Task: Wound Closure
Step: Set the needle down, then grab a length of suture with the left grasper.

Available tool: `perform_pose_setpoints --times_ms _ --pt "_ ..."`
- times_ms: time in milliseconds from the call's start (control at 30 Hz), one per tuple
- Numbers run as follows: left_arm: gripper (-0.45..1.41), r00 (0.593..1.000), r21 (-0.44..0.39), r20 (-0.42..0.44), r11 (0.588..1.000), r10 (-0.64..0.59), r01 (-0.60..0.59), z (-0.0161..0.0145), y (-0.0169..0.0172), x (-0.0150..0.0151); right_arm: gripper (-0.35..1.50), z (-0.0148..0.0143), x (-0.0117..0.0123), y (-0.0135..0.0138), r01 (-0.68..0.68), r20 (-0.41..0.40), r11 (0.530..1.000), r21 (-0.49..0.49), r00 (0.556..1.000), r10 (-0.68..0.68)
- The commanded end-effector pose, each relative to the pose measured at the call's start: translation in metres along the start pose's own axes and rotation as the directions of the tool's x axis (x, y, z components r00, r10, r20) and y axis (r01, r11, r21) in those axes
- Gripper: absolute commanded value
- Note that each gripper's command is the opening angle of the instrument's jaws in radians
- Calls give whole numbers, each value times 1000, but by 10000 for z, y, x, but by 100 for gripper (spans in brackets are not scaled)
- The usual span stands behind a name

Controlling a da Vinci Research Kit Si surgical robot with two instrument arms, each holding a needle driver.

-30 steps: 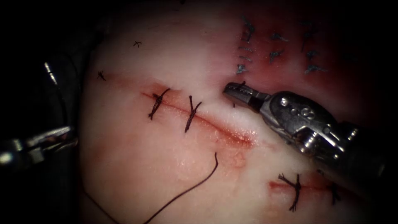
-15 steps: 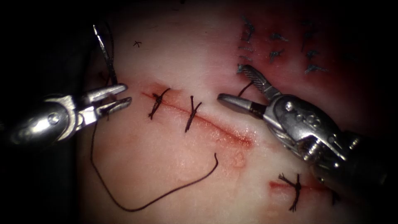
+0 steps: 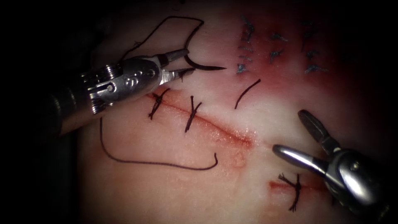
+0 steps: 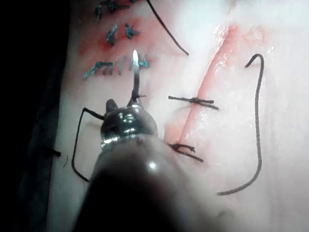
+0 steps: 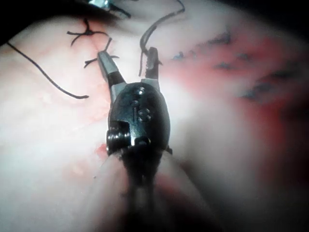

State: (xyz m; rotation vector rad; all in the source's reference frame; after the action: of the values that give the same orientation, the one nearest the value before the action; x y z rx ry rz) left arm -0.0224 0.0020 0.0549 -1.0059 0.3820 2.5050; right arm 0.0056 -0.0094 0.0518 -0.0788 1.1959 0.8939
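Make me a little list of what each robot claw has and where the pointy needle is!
Left tool: holds the needle near its thread end
Needle: above the tissue, not in it, tip toward the right
Thread: trails from the needle and lies looped on the tissue
Right tool: jaws open, holds nothing
Cut: two stitches across it; right part unstitched

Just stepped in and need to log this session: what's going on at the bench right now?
Suturing practice on the tissue. The left gripper holds the curved needle near its thread end; the needle is out of the tissue, above the cut, with its tip pointing right. The thread trails from it and lies looped below the cut. Two stitches already cross the cut's left part. The right gripper is open and holds nothing, off the cut's right end.
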Motion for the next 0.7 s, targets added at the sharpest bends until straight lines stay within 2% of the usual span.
perform_pose_setpoints --times_ms 33,200,233,367,500,567,633,667,700 --pt "74 999 -22 13 999 -49 49 14 -7 -9 147 8 -5 -4 15 -7 1000 -3 1000 -16" --pt "78 995 -94 47 991 -92 96 6 -13 -19 147 13 -8 -9 54 -9 998 -10 999 -54" --pt "78 994 -127 50 987 -97 103 -5 -15 -21 147 14 -9 -11 61 -10 998 -12 998 -61" --pt "79 992 -173 47 977 -114 121 -28 -22 -20 147 15 -13 -13 82 -11 997 -14 997 -82" --pt "79 992 -189 8 974 -126 125 -60 -49 -13 147 15 -15 -14 190 -8 982 -16 982 -190" --pt "72 999 -195 -40 980 -36 28 -95 -81 -6 147 17 -12 -13 263 39 965 13 964 -263" --pt "71 999 -208 -29 978 32 -37 -115 -94 -5 147 18 -12 -13 279 40 960 18 959 -280" --pt "71 999 -208 -29 978 32 -37 -115 -94 -5 147 18 -12 -13 279 40 960 18 959 -280" --pt "71 984 -218 -21 960 175 -175 -140 -107 -5 148 19 -13 -12 279 27 960 33 960 -280"
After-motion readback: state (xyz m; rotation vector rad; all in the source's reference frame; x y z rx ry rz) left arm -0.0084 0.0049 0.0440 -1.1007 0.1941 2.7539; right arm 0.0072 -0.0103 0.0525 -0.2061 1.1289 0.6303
